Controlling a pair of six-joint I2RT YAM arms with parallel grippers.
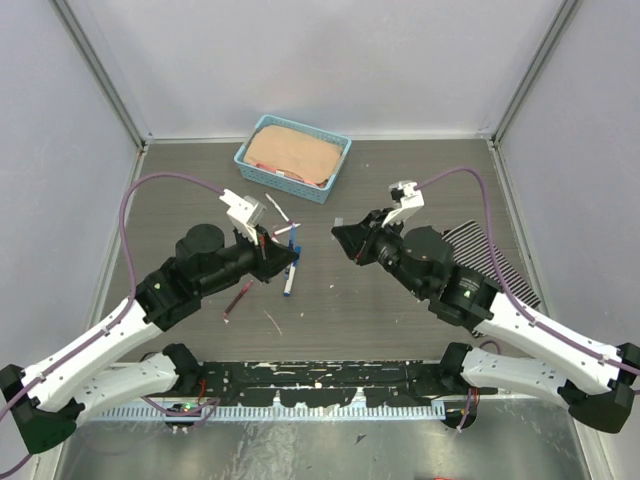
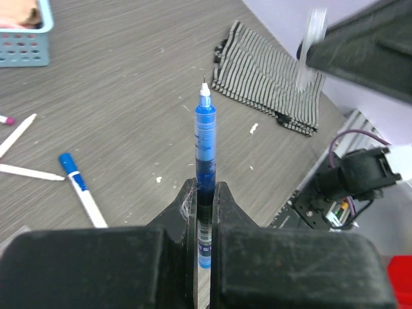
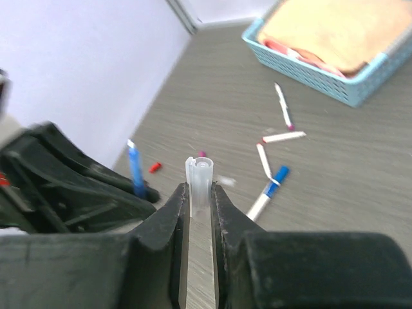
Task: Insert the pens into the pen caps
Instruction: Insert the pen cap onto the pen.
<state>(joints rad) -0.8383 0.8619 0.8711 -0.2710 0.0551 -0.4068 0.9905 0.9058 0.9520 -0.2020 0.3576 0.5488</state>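
Observation:
My left gripper (image 2: 205, 190) is shut on a blue pen (image 2: 205, 129), whose fine tip points across the fingers towards the back of the table. A clear pen cap (image 3: 199, 175) stands out past the fingertips of my right gripper (image 3: 199, 193), which is shut on it. The two grippers (image 1: 284, 252) (image 1: 342, 238) face each other above the middle of the table, a short gap apart. On the table lie a blue-capped white pen (image 3: 270, 187), other white pens (image 3: 283, 106) (image 3: 283, 136), a red cap (image 3: 154, 167) and a magenta cap (image 3: 201, 154).
At the back of the table is a light blue basket (image 1: 262, 177) holding a tan cloth. A striped cloth (image 2: 267, 80) lies on the right side. A dark red pen (image 1: 238, 298) lies near the left arm.

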